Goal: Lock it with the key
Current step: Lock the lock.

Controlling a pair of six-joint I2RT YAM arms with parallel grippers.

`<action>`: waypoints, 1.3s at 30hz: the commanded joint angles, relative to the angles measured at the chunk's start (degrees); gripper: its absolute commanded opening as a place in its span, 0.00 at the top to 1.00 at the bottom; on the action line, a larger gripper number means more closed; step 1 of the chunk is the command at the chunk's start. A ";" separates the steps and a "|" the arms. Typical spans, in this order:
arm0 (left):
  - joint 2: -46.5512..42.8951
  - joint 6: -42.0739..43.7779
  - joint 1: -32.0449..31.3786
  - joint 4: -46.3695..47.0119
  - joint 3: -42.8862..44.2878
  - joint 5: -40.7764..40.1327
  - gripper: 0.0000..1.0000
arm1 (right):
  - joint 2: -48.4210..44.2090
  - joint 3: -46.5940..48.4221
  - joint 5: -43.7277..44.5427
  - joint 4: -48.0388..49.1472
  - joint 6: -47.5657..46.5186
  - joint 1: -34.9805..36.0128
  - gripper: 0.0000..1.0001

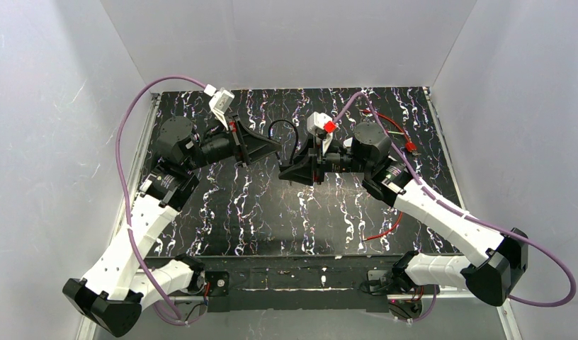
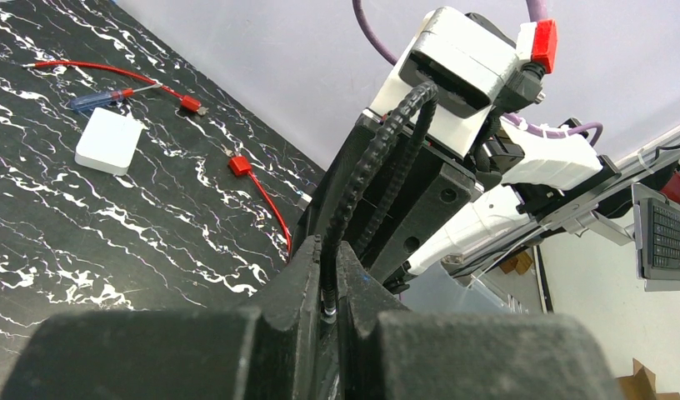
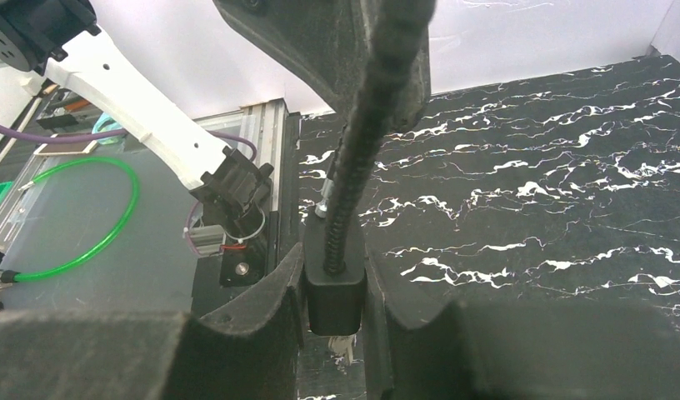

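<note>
black ribbed cable (image 3: 362, 142) is being held in a loop above the middle of the marbled table (image 1: 258, 212), between the two grippers. its lock body (image 3: 335, 298) is being gripped by the right gripper (image 3: 335, 267), whose jaws are being pressed against both sides of the body, and one end of the cable is being fed into the top of that body. the other end, with its metal tip (image 2: 327, 312), is being pinched by the left gripper (image 2: 328, 287), whose jaws are being kept closed on it. a small metal piece (image 3: 343, 346) is being shown under the body; whether it is the key cannot be told.

from the left wrist, the far side is being blocked by the right arm's wrist and its white camera housing (image 2: 457, 62). from above, the lock is being largely covered by the two grippers.

on the right part of the table, other things are being left lying apart from the lock: one white box (image 2: 109, 140), one blue-handled screwdriver (image 2: 95, 100) and two red wires (image 2: 87, 67), each ending in a red connector (image 2: 238, 165). off the table's near edge, one green tube hoop (image 3: 124, 212) is being seen. two arms, two grippers and one lock are being counted.
</note>
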 commanded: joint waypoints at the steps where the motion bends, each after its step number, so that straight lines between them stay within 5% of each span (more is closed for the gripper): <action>1: -0.47 0.41 -0.50 0.73 -0.54 0.95 1.00 | -1.38 0.86 -1.19 2.38 -1.06 0.69 0.99; 10: -0.64 1.42 -0.57 0.54 -2.00 1.62 1.00 | -1.09 1.69 -1.26 2.23 -1.53 1.04 0.99; 23: -1.85 18.15 -4.95 -10.73 -4.42 7.79 1.00 | 1.92 4.96 2.82 1.88 1.74 1.03 0.99; 32: -1.72 12.06 -5.02 -8.33 -11.06 11.98 1.00 | 1.86 8.32 2.91 1.49 0.97 0.09 0.99; 39: -0.98 13.52 -3.52 -11.19 -7.83 8.83 1.00 | 0.82 7.49 2.66 0.57 0.92 -0.18 0.99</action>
